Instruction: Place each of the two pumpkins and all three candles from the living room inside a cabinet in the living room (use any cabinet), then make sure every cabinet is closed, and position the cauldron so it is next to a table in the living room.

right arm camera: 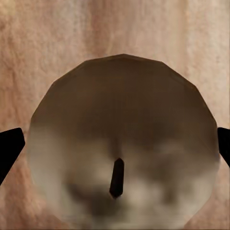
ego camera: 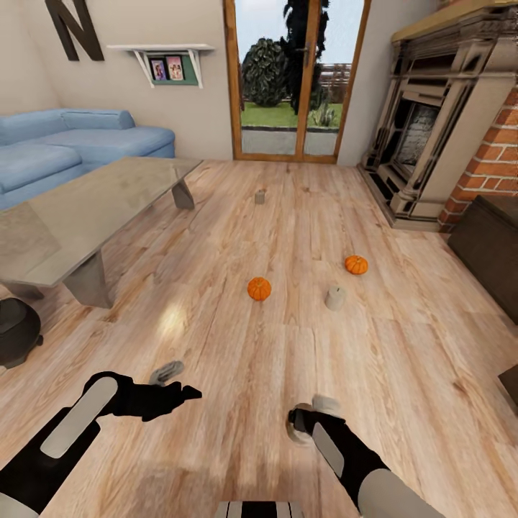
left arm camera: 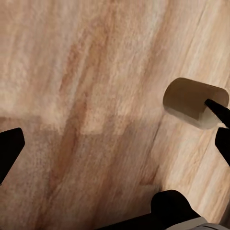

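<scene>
1. The upright candle [right arm camera: 120, 143] stands on the plank floor [ego camera: 403, 374] right in front of the robot. The right gripper [ego camera: 298, 423] is directly above it and looking straight down its length, so the candle's long axis runs vertical, in line with the gripper. The right wrist view shows a black fingertip either side of it with floor showing in the gaps. So the jaws are spread and straddling, not squeezing yet.
2. I'd say the next move is just down and pinch, with no sideways reach needed. The right arm is obviously the one for it.
3. Looks-wise it's a stubby cream-beige cylinder. The flat top faces the camera with a little dark wick just off centre, and the surface is blurry because it's so close.
4. The left gripper [ego camera: 175, 393] is also spread wide and holding nothing. The candle [left arm camera: 194, 103] at the edge of its view is the same upright one under the right gripper.
5. Further out there's another candle [ego camera: 335, 297] standing upright between the two pumpkins [ego camera: 259, 288], all well ahead on the floor.
6. The dark-brown cabinet [ego camera: 489, 248] is off to the right. The cauldron [ego camera: 16, 331] sits at the far left, near a leg of the table [ego camera: 108, 194].
</scene>
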### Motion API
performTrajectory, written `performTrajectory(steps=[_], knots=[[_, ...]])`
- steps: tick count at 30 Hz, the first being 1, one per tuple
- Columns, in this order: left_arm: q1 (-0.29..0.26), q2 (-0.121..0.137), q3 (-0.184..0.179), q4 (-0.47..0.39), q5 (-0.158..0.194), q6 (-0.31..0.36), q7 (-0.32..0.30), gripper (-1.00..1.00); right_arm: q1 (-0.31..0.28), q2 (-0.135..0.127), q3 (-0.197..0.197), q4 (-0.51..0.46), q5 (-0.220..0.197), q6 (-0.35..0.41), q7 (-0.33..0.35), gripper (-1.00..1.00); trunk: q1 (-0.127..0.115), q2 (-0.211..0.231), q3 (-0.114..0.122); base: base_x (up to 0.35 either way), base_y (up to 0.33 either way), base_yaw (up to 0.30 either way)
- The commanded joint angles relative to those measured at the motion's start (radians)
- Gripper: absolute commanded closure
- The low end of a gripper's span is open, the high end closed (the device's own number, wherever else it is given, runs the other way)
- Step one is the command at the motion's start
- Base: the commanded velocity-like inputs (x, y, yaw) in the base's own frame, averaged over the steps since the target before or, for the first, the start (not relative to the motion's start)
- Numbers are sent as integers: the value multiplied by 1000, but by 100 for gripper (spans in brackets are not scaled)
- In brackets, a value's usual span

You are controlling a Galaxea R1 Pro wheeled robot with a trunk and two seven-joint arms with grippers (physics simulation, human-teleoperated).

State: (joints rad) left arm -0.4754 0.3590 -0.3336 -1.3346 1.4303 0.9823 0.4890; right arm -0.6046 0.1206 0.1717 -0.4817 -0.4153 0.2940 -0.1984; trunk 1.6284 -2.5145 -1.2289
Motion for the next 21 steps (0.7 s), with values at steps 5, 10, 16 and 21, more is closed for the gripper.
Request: performTrajectory(steps=[5,10,16,21], knots=[[-1,0,-4,0,7,-2,14,-100,0,-1,6,-229,-6,274,-108,100,-2,1,19,0,0,0],[-1,-9,-10,-1,7,-6,116,-100,0,-1,4,-351,-46,421,-265,100,-5,2,38,0,0,0],[-2,-13,-9,2,6,-11,197,-100,0,-4,6,-418,-96,532,-287,100,-7,4,61,0,0,0],[-2,-9,-4,26,-28,-13,205,-100,0,-4,7,-507,-101,585,-291,100,-9,5,80,0,0,0]])
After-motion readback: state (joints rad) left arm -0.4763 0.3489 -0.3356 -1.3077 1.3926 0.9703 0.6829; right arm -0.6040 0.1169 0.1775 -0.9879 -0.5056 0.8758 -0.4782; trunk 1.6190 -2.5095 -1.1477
